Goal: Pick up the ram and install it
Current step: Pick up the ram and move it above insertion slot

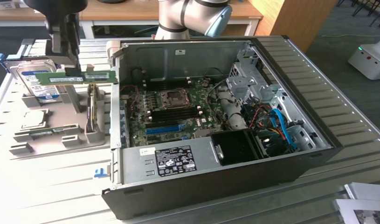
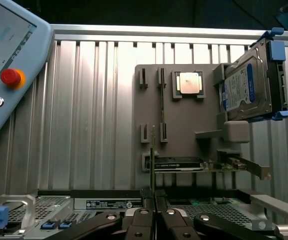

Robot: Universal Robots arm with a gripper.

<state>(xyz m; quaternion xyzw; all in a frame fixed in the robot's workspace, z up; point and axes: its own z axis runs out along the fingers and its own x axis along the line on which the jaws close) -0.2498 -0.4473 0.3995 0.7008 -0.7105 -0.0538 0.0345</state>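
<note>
1. The jaws pinch the ram (image 1: 84,77), holding the green stick level in the air, just outside the wall of the open computer case (image 1: 314,93).
2. Below it a grey tray (image 1: 53,140) carries a hard drive (image 1: 33,80), a processor (image 1: 33,120) and a card (image 1: 93,109) standing on edge.
3. The tray lies toward the slatted counter's (image 1: 46,196) edge at the exterior view's left, just beside the case, whose motherboard (image 1: 177,112) faces up.
</note>
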